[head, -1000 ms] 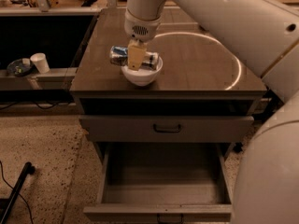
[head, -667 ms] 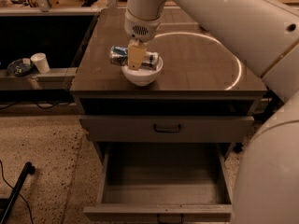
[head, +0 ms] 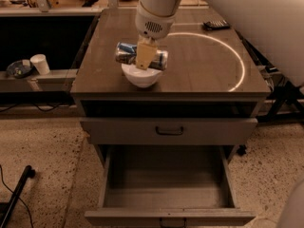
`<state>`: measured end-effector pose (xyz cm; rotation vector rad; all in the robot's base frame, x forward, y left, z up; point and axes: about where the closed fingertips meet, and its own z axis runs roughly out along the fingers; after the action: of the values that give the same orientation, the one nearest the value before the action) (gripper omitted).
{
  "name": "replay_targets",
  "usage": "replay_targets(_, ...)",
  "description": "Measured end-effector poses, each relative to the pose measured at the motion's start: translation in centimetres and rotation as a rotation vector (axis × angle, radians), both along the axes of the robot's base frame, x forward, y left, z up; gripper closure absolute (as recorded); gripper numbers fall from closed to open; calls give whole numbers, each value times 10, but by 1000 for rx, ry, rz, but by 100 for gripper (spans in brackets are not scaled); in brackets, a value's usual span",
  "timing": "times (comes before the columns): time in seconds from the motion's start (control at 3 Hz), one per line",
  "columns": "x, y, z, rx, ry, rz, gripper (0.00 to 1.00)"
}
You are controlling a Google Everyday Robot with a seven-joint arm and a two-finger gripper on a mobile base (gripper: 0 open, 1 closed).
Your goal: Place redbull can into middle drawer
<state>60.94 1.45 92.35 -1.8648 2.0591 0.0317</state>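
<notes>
The redbull can lies on its side, blue and silver, just above the white bowl on the brown cabinet top. My gripper comes down from above and is shut on the can's middle, with a tan finger across its front. The middle drawer is pulled out below and in front of the cabinet, its grey inside bare. The can is up at the top surface, well above and behind the drawer.
A closed drawer with a black handle sits above the open one. A small dark object lies at the back right of the top. A white paper cup stands on a low shelf at left. A black bar lies on the floor at left.
</notes>
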Motion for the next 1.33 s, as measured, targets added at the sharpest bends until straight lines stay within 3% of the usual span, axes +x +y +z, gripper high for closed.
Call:
replay_targets(0.67,-37,-16,-49,-15,118,-1,100)
replay_targets(1.0,-53,-19,-65,-31,114,15,100)
replay_targets(1.33,-48,-16,-66,-74,76,15,100)
